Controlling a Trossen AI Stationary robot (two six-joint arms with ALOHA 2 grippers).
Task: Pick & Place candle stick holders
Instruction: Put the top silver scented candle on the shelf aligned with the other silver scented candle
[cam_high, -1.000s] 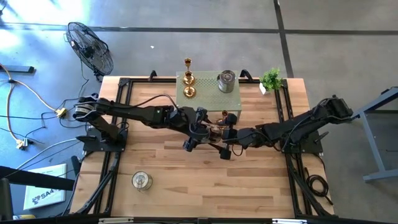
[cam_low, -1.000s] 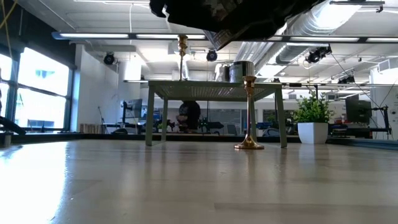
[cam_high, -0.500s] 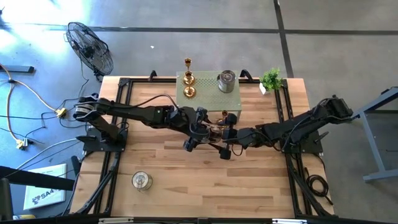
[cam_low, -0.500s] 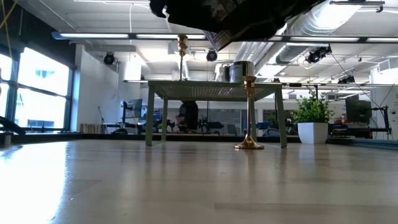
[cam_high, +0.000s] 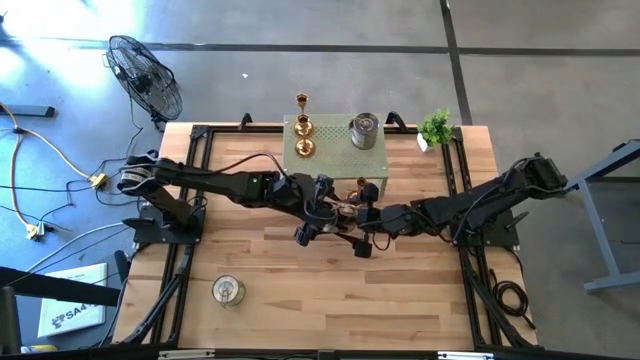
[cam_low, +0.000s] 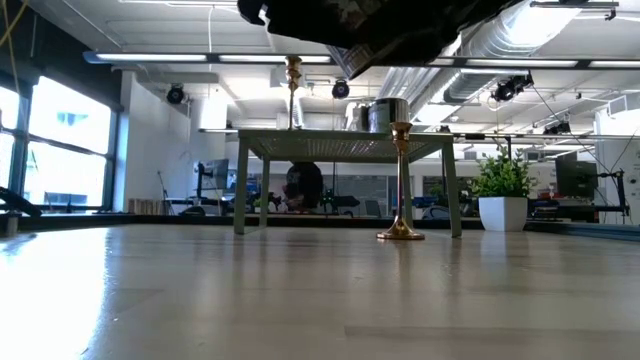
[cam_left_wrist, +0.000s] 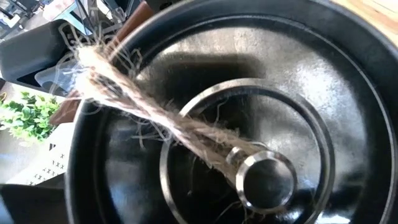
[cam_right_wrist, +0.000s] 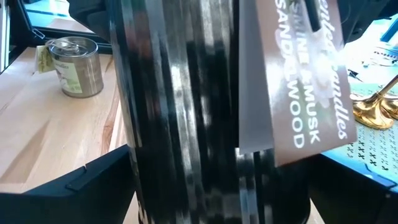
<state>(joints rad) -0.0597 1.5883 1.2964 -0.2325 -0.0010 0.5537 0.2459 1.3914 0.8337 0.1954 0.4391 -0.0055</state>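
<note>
Where both arms meet, jar (cam_right_wrist: 205, 112) between right tool (cam_high: 362, 232) fingers.

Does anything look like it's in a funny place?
Yes. One silver tin sits all alone near a corner of the table, far from the holders on the little raised shelf. One gold candlestick stands on the table by that shelf, not on it.
</note>
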